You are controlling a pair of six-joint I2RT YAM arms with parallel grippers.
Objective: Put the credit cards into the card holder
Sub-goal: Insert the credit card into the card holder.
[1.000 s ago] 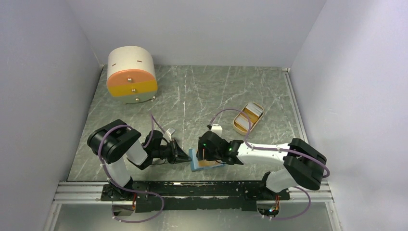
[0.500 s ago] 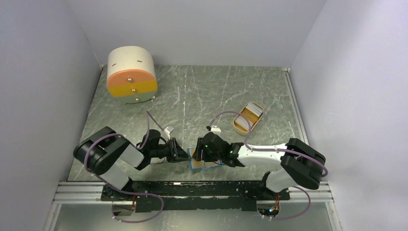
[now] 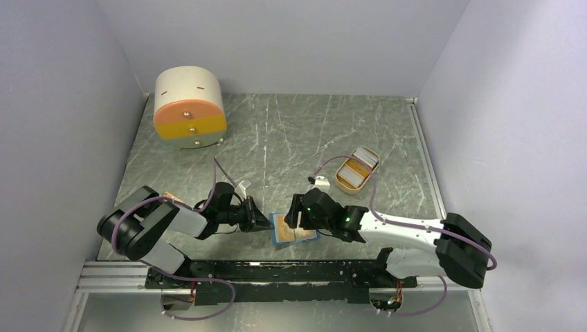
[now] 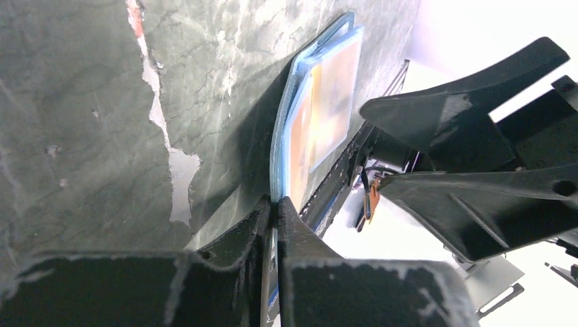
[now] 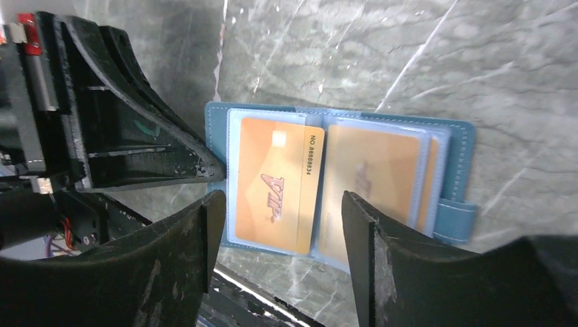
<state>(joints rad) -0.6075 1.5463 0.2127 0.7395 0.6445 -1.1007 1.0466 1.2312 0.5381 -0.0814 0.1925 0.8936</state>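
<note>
- The left gripper [image 3: 268,225] stayed clamped shut, its tips touching the card holder [image 3: 285,234] at its left edge.
- The card holder lay open near the front edge of the table [image 3: 277,138], long axis left-right, snap tab [image 5: 455,214] pointing right. An orange credit card [image 5: 276,180] was now uncovered inside.
- The right gripper [image 5: 281,204] had drawn back, spread and empty, so that card looked delivered.

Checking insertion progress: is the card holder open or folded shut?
Open, spread flat: the right wrist view shows both inner halves of the card holder, orange cards in the sleeves.
</note>
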